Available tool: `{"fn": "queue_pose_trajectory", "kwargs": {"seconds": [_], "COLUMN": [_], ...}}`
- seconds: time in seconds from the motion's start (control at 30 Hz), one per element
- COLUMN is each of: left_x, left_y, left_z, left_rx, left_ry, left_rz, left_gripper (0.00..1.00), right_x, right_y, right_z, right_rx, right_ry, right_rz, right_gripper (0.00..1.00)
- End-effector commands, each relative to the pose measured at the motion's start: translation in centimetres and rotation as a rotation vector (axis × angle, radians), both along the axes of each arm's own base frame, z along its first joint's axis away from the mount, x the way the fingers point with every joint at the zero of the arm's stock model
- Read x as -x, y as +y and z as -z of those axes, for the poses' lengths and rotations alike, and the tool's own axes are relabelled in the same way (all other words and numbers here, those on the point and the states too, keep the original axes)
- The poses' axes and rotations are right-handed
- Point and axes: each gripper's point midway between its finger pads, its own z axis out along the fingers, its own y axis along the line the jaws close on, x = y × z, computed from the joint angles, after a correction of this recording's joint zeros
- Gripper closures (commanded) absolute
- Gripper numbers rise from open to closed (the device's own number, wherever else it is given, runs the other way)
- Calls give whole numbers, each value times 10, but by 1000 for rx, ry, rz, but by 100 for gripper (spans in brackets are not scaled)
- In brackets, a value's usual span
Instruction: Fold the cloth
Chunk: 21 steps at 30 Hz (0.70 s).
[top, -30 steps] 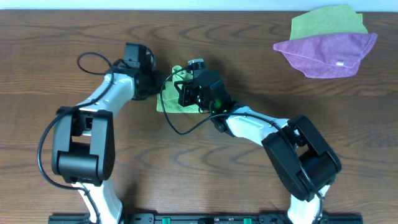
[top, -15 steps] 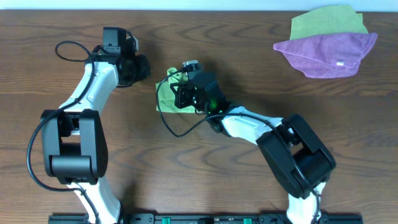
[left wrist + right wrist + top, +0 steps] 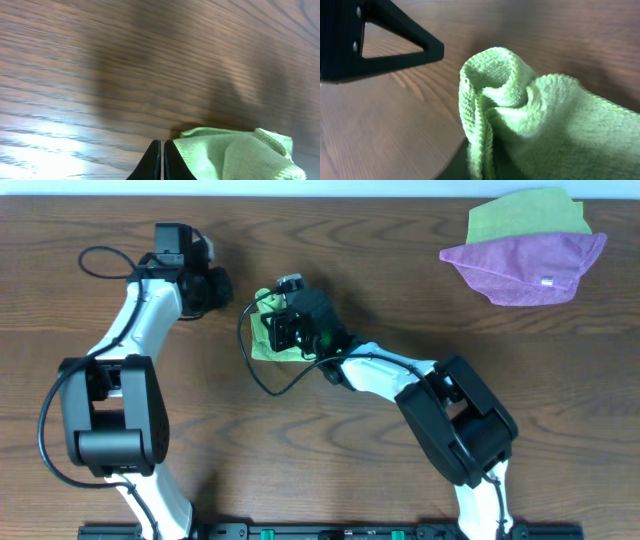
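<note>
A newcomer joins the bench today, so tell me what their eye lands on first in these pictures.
First, the bunched lime-green cloth in the middle of the table, with the right gripper right over it. Just to its left, the left gripper is shut and apart from the cloth. In the far right corner, a purple cloth lies on another green cloth.

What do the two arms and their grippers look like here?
The left arm and right arm match: white links between bulky black joint housings, each with a loose black cable looping alongside. The left gripper and right gripper are black; the right's finger is an open triangular frame with screw heads.
</note>
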Motion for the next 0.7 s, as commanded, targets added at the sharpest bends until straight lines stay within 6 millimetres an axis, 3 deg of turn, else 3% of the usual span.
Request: {"fn": "queue_pose_trajectory", "kwargs": {"seconds": [0.0, 0.1, 0.2, 0.53, 0.67], "left_x": [-9, -9, -9, -9, -8], "left_y": [17, 25, 31, 51, 60], "left_z": [-27, -32, -37, -55, -66], "left_rx": [-29, -29, -30, -36, -40], "left_ry": [-68, -76, -85, -126, -149], "left_rz": [-19, -37, -50, -91, -108], "left_gripper": [95, 94, 94, 94, 93], "right_x": [7, 12, 21, 60, 60], "right_y": [12, 14, 20, 33, 35], "right_z": [3, 7, 7, 23, 8], "right_rx": [22, 34, 26, 42, 31], "right_ry": [-21, -5, 10, 124, 101], "right_rz": [-49, -58, -94, -217, -214], "right_gripper": [75, 62, 59, 57, 57]}}
